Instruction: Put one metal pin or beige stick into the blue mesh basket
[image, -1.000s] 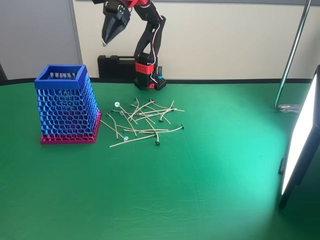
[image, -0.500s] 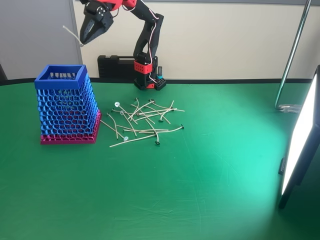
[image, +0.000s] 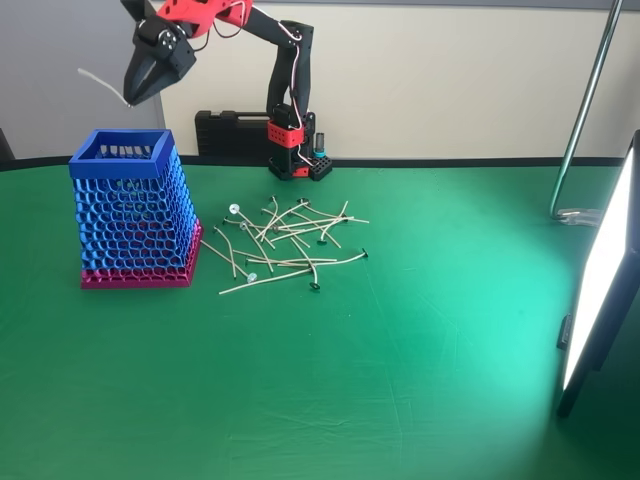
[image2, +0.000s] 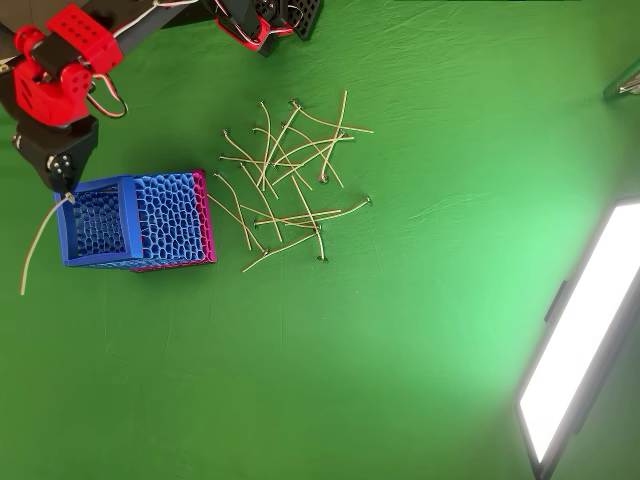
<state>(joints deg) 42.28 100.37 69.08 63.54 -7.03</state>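
The blue mesh basket (image: 131, 209) (image2: 132, 220) stands at the table's left, with a magenta base band. My gripper (image: 130, 97) (image2: 65, 185) hangs above the basket's rim, shut on one beige stick (image: 102, 83) (image2: 42, 240). The stick juts out to the left of the fingers in the fixed view and runs past the basket's left edge in the overhead view. Several more beige sticks (image: 285, 245) (image2: 290, 180) lie in a loose pile on the green cloth right of the basket.
A black case (image: 232, 132) and the arm's red base (image: 290, 150) sit at the table's back edge. A bright light panel (image: 600, 280) (image2: 585, 330) stands at the right, with a metal stand pole (image: 585, 110) behind it. Open green cloth fills the front.
The arm has swung left with the stick, from above the table's back to above the basket.
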